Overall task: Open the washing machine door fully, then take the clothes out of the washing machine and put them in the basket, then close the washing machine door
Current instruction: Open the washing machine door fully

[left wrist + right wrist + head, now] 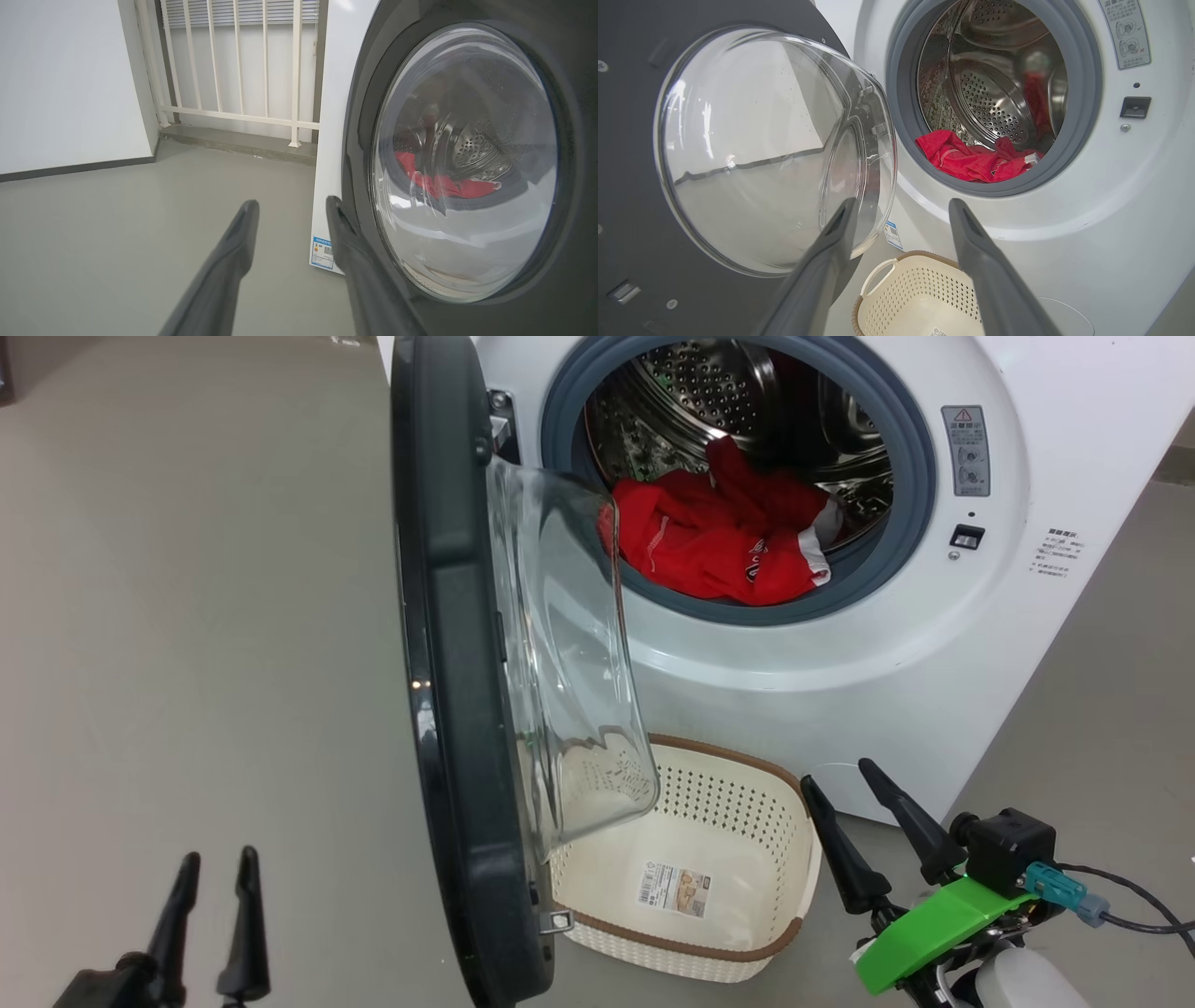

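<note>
Left fingers, right fingers: spread, empty

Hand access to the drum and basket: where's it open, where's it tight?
Open: drum mouth above the clothes, inside the grey gasket; right half of the basket; floor left of the door. Tight: the glass bowl overhangs the basket's left end.

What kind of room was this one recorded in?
Probably a home laundry corner or utility balcony: a white front-loading washing machine on a grey floor, a basket before it, and a white railing beyond.
</note>
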Tool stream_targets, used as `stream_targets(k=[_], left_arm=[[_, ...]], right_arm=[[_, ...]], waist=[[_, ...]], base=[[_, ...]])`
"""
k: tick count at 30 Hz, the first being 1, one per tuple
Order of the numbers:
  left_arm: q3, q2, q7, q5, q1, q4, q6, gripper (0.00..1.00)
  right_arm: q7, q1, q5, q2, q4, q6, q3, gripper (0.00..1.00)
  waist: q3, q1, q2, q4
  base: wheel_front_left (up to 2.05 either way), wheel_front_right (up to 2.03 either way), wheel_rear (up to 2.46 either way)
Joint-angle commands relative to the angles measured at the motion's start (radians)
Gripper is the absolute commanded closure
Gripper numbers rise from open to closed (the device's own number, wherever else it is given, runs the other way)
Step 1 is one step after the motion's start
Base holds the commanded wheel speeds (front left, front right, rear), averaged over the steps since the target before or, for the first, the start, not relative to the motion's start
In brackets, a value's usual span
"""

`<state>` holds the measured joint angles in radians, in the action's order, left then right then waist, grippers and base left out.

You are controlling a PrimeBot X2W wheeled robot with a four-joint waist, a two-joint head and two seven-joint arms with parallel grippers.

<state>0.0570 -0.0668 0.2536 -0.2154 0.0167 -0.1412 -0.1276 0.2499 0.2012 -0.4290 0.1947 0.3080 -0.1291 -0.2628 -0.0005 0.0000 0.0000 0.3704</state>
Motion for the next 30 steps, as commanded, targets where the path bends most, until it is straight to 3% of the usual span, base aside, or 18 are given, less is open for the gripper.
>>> stream_targets(k=[1,11,20,25,30], left_arm=[[0.028,-0.021,0.008,-0.013,-0.021,0.027,-0.003,1.0],[0.021,-0.029,0.008,-0.021,-0.045,0.1,-0.003,1.0],[-0.005,-0.041,0.008,0.003,-0.07,0.308,-0.003,1.0],[-0.087,-0.042,0.008,-0.013,-0.09,0.492,-0.003,1.0],[-0.196,-0.054,0.006,-0.06,-0.081,0.579,-0.003,1.0]], right_arm=[[0.012,0.007,0.009,0.0,-0.02,-0.002,-0.021,0.0],[0.012,0.005,0.006,0.001,-0.016,-0.002,-0.027,0.0],[0.012,0.002,0.005,0.002,-0.016,-0.002,-0.027,0.0],[0.012,0.002,0.004,0.001,-0.02,-0.002,-0.026,0.0],[0.012,0.004,0.004,-0.001,-0.022,-0.002,-0.025,0.0]], waist=[[0.0,0.0,0.0,-0.002],[-0.007,0.0,0.0,-0.001],[-0.012,0.0,0.0,-0.004],[-0.011,0.0,0.0,-0.008],[-0.009,0.0,0.0,-0.015]], base=[[0.0,0.0,0.0],[0.0,0.0,0.0],[0.0,0.0,0.0],[0.0,0.0,0.0],[0.0,0.0,0.0]])
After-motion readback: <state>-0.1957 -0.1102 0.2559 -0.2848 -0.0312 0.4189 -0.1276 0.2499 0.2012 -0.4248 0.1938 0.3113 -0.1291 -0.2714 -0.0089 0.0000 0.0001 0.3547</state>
